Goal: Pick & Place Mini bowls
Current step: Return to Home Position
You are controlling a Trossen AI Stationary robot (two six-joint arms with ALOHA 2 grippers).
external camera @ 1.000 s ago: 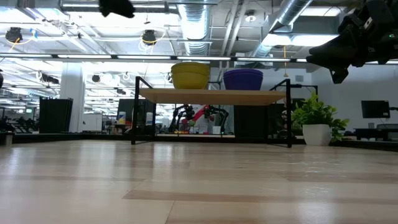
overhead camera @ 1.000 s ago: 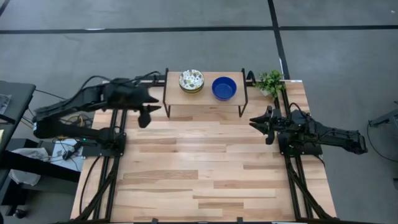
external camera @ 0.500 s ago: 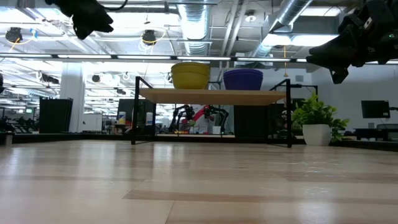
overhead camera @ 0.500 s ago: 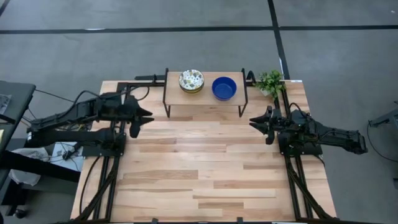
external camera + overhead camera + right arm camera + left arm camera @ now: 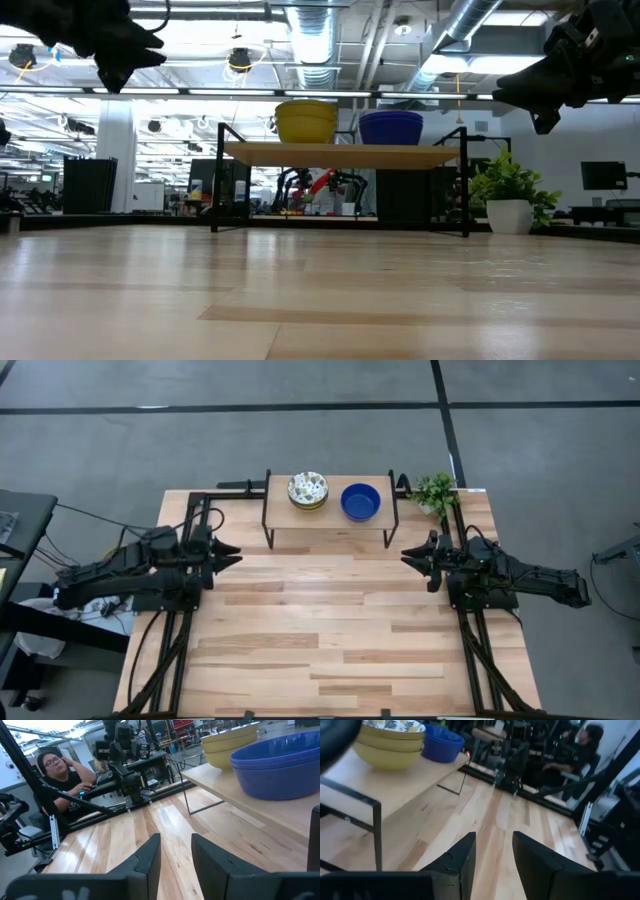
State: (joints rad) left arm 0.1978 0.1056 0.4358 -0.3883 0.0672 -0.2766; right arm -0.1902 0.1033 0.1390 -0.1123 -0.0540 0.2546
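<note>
The left gripper [image 5: 236, 555] hung at the left middle of the overhead view, fingers a narrow gap apart and holding nothing. The right gripper [image 5: 406, 556] faced it from the right middle, likewise narrowly parted and empty. At top centre, on the shelf [image 5: 330, 516] over the wooden table [image 5: 320, 622], sat the stack of white patterned bowls [image 5: 308, 490], with the stack of blue bowls [image 5: 360, 501] just to its right.

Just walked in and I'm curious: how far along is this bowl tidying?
Looks finished: the patterned bowls and blue bowls sit stacked on the shelf. Nothing in hand: left end effector and right end effector hang open, empty. No bowls left on the table.
</note>
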